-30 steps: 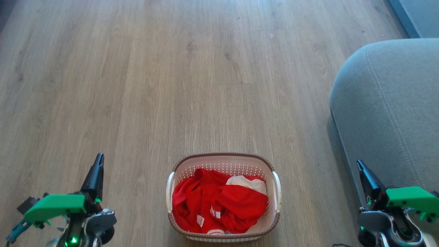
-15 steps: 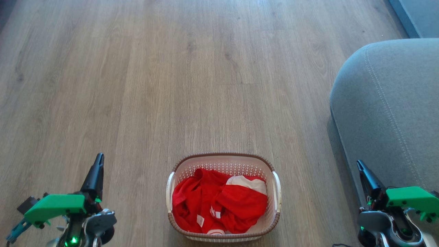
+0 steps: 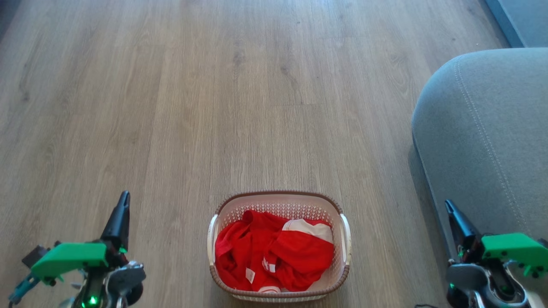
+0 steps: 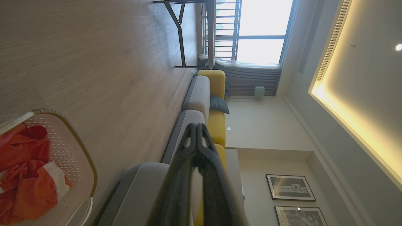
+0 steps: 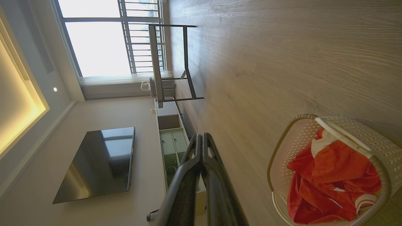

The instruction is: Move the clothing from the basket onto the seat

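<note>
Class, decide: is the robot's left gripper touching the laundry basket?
Apart. The head view shows a wide strip of bare floor between the left gripper and the basket.

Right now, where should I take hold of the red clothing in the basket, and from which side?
Pinch the clothing at the raised red fold mid-heap, coming straight down into the open-topped basket. Its walls block side approaches; the bunched ridge offers fabric to pinch.
</note>
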You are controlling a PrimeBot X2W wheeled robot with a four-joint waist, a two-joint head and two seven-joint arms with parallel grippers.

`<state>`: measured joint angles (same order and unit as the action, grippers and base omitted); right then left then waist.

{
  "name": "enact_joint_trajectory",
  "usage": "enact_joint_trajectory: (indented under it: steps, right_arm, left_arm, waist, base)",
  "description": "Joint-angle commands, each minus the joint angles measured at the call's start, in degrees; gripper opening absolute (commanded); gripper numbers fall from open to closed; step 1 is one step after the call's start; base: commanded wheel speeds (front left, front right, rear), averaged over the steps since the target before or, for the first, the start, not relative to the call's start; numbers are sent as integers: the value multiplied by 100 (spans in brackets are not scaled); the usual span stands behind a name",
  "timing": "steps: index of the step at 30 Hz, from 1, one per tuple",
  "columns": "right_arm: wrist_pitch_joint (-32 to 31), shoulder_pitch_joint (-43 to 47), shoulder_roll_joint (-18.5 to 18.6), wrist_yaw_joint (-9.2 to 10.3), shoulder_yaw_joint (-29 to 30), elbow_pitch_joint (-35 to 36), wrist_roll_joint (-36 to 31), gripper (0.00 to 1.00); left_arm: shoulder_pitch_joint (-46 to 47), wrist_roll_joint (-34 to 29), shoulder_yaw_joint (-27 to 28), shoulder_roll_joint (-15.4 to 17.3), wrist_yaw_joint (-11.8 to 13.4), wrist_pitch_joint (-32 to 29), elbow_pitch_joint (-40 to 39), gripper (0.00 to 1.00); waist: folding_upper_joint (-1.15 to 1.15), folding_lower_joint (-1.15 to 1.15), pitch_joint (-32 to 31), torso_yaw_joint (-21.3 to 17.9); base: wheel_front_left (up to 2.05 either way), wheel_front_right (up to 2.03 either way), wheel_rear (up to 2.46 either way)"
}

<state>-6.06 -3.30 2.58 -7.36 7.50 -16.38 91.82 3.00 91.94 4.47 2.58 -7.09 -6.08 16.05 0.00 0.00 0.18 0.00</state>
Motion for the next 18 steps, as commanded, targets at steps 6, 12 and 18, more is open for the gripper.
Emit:
enact_joint_trajectory:
  steps: [6, 12, 18]
  right_arm:
    - [16, 125, -31, 0, -40, -328, -14, 100]
    - [83, 16, 4, -1, -99, -337, -77, 100]
    - [185, -85, 60, -1, -195, -372, -170, 100]
  left_arm:
    - [-176, -10, -24, -12, 6, 23, 346, 100]
    - [-64, -67, -54, -3, 4, 116, 397, 100]
    - [34, -181, -124, 30, 2, 213, 444, 100]
  waist:
    - [0, 0, 1, -1]
    - [0, 0, -7, -3]
    - [0, 0, -10, -7]
  base:
    - [0, 0, 0]
    - [0, 0, 0]
    - [0, 0, 0]
